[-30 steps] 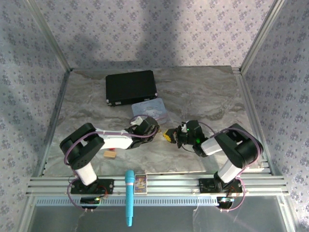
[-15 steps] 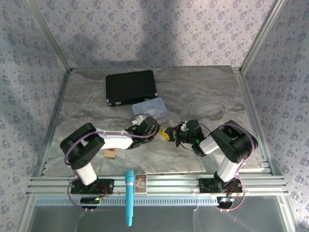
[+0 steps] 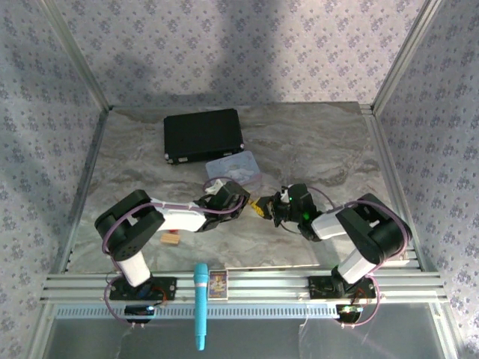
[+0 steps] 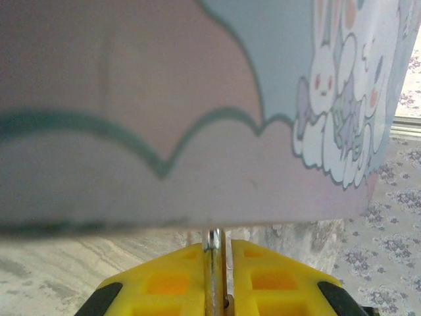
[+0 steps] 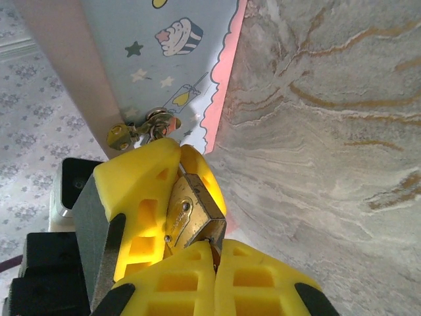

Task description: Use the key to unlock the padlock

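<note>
Right arm (image 3: 364, 228) bent inward, right tool (image 5: 214, 257) clamping padlock (image 5: 195, 212)

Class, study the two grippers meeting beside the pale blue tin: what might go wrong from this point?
1. The left gripper pinches only a thin silver stem; key or shackle, I cannot tell. It may slip or twist.
2. The right gripper holds the padlock by one corner, so it might pivot out.
3. Both work close beside the tin, which may get nudged.
</note>
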